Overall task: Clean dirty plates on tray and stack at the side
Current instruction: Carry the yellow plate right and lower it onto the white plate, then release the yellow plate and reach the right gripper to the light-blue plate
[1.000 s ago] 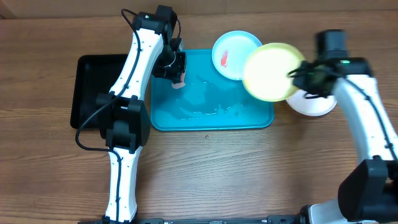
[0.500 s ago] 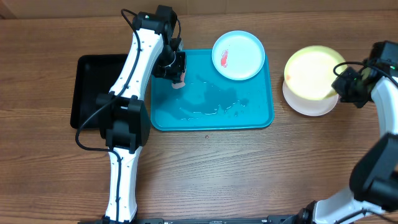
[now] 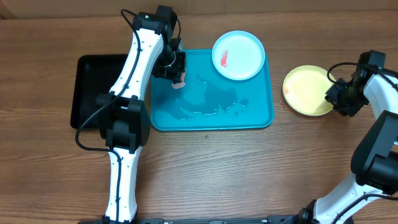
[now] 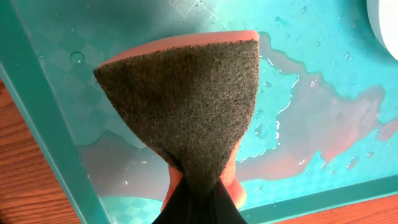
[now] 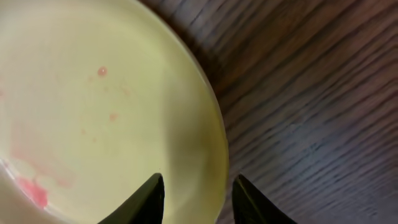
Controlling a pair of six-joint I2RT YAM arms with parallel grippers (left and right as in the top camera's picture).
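Sponge [image 4: 186, 106]: coarse dark scouring face, orange foam; wet turquoise tray [image 4: 53, 143].

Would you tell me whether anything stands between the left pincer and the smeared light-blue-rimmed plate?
Nothing visible does: between the left pincer, shut on an orange scouring sponge, and the round light-blue-rimmed plate lies only the wet floor of the turquoise plastic tray.

The right tool [image 5: 199, 202] has bare counter [image 5: 311, 93] free on its right; the yellow-green plate [image 5: 93, 93] fills its left. Ahead of the left tool [image 4: 196, 208] the sponge [image 4: 186, 106] blocks; the tray [image 4: 43, 124] rim walls its left, and wet floor lies open rightward.
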